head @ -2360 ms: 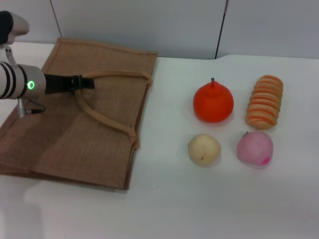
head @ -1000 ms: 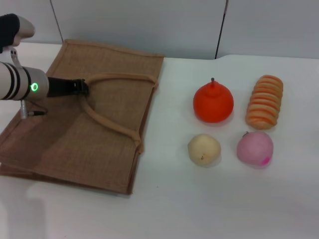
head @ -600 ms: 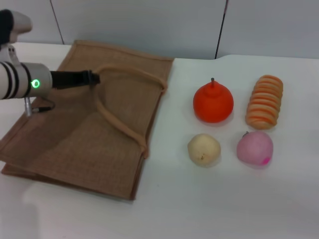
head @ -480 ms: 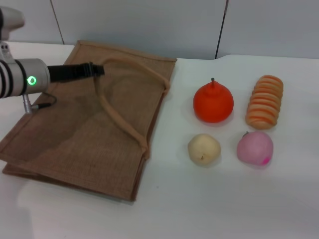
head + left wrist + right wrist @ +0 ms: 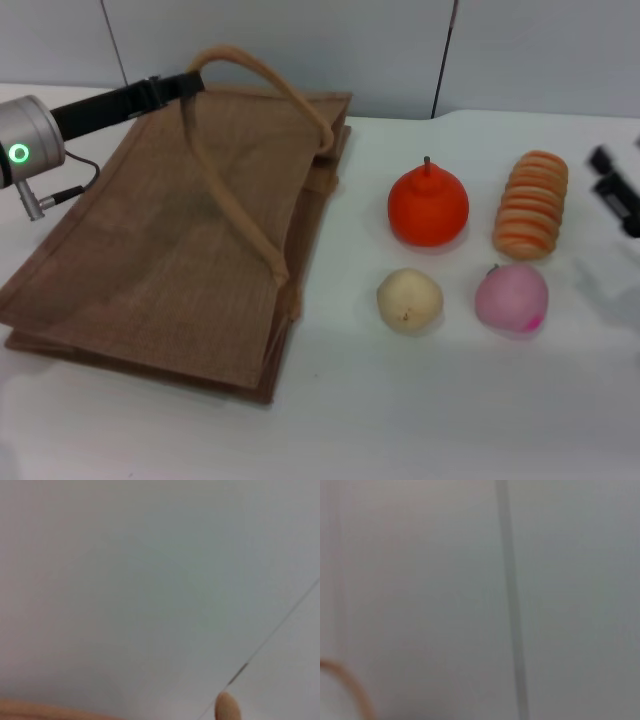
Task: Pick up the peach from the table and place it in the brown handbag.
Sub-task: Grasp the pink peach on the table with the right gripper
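One handle [image 5: 250, 80] pinched in left gripper [image 5: 192, 84] — lifted off brown handbag [image 5: 170, 250].

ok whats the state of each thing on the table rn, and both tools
brown handbag: lying on the table, one handle lifted
left tool: shut on the raised handle
peach: on the table, untouched
right tool: open, at the right edge, apart from the peach
cream fruit: resting beside the peach
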Available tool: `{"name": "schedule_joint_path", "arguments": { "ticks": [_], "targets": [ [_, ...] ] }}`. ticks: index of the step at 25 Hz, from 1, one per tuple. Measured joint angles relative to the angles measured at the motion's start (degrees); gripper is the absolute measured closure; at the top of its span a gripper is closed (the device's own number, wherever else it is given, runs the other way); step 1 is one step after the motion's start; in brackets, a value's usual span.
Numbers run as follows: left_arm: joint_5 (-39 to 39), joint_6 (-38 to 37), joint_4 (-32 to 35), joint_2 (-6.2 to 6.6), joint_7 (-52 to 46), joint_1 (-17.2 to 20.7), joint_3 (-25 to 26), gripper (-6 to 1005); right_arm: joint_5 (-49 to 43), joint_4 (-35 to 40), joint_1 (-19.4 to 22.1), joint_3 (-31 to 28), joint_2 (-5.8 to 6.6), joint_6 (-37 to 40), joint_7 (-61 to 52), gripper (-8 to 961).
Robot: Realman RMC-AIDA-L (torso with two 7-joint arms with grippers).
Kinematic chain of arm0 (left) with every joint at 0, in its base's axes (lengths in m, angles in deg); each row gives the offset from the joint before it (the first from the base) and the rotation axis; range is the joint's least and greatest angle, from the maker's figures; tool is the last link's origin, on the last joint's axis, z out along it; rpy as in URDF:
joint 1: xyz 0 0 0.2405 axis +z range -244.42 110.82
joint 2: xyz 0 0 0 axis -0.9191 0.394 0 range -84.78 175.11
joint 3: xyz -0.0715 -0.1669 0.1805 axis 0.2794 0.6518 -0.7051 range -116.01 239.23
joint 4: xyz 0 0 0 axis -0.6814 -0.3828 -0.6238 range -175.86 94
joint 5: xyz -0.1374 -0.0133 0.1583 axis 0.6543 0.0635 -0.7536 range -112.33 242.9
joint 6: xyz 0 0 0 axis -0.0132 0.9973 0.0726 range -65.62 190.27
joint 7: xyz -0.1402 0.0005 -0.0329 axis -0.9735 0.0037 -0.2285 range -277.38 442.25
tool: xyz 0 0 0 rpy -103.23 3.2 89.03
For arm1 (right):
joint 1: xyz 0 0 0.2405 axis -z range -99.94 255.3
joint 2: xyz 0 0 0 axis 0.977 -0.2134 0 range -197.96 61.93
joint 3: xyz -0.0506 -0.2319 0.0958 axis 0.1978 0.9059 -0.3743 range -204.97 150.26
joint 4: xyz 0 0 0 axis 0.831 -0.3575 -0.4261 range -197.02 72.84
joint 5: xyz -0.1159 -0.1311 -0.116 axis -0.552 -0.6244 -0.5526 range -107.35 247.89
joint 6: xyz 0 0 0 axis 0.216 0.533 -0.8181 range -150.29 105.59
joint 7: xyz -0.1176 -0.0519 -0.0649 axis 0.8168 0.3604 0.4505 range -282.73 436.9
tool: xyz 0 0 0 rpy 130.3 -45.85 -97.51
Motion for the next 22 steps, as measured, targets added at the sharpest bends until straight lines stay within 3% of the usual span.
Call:
{"name": "schedule_joint_path", "arguments": {
  "ticks": [1, 3, 4, 6, 12, 22],
  "targets": [
    [0.00, 0.00, 0.00, 0.00, 0.00, 0.00, 0.00, 877, 0.00, 0.00, 0.00, 0.00, 0.00, 0.00, 0.00, 273],
    [2.95, 2.61, -2.43, 0.66, 2.50, -0.10, 0.00, 877, -0.05, 0.29, -1.31, 7.16, 0.11, -0.19, -0.07, 273],
    [2.95, 2.61, -2.43, 0.66, 2.50, -0.10, 0.00, 877, -0.05, 0.29, -1.31, 7.16, 0.11, -0.19, -0.07, 273],
    [5.79, 5.70, -4.68, 1.41, 5.09, -0.22, 0.00, 877, -0.08, 1.09, -2.21, 13.10, 0.33, -0.94, -1.00, 272],
    [9.20, 10.45, -5.82, 1.86, 7.55, 0.31, 0.00, 877, -0.12, 4.56, -4.46, 21.36, 0.93, -1.33, -6.10, 272],
    [10.74, 19.51, -5.91, 2.07, 8.78, 0.50, 1.76, 877, -0.22, 13.95, -9.07, 28.67, -0.14, -0.73, -11.44, 272]
  ]
}}
